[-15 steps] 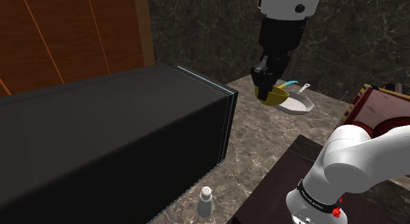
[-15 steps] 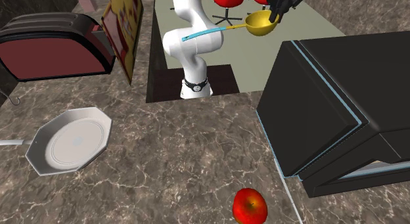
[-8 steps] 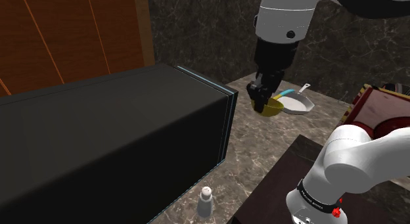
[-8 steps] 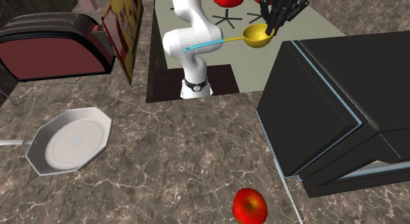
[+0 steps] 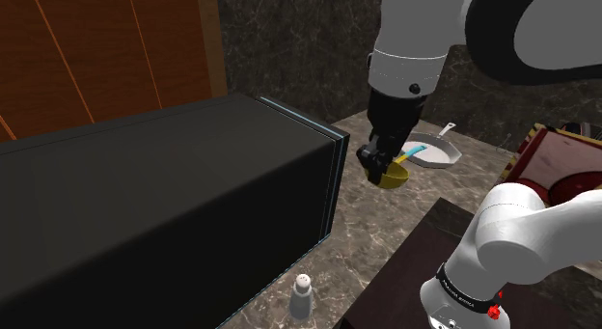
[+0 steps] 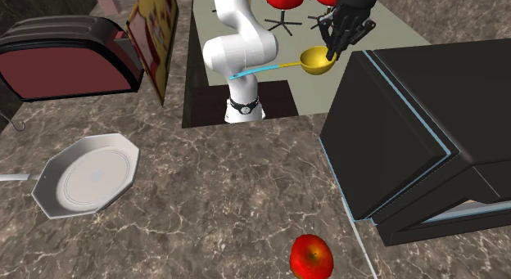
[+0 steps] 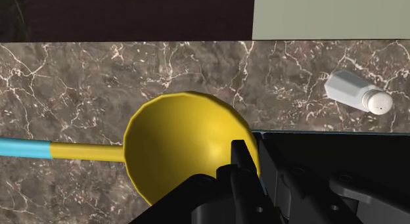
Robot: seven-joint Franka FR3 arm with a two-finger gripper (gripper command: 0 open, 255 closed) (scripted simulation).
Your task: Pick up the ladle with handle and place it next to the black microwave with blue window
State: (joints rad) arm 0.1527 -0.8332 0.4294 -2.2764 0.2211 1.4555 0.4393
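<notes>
- Yellow in the bowl and blue along most of its handle, the ladle (image 6: 315, 60) hangs in the air over the marbled table (image 6: 229, 195). It is just beside the front corner of the black microwave (image 6: 426, 130).
- The jaws are pinching the bowl's rim on the microwave side.
- It looks stiff, light and smooth. Held at the rim with the long handle sticking out sideways, it could swivel, so a slow set-down seems wise.
- The wrist view shows the rim grip up close, and a white shaker (image 7: 358, 93) on the table near the microwave.
- The second exterior view adds a pan (image 6: 86, 175) and a toaster (image 6: 65, 56) at its left, and a near red apple (image 6: 311, 255).
</notes>
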